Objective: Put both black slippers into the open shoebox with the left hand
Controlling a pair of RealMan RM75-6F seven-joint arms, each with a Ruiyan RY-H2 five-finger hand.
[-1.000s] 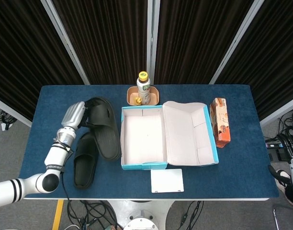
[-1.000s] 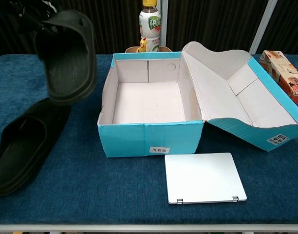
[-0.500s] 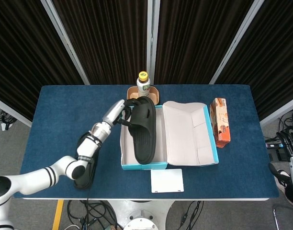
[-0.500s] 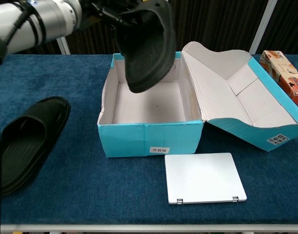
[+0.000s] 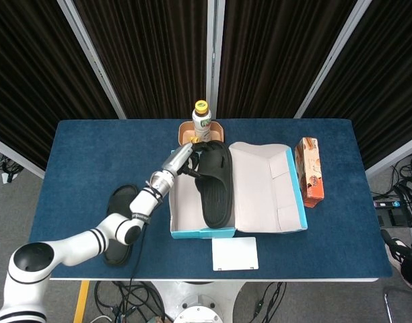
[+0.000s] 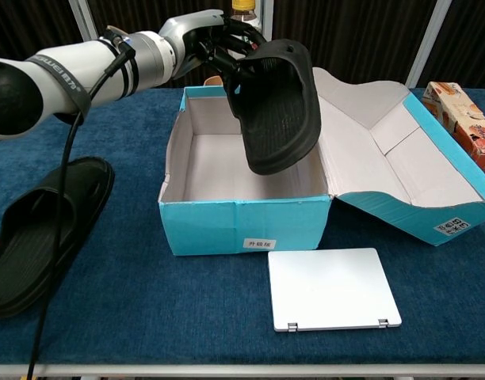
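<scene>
Now the left robot hand (image 6: 215,39) grips one black rubber slipper (image 6: 276,103) by its strap end, heel hanging down over the open turquoise cardboard shoebox (image 6: 242,218), further right than half a second ago. Its matte twin, the second slipper (image 6: 40,229), lies flat on the blue cloth counter (image 6: 147,301).

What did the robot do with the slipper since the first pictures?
The left hand carried the held slipper from the table's left side rightward, to hang tilted over the open shoebox, not yet let go. The other slipper, bottle and silver case stayed put.
</scene>
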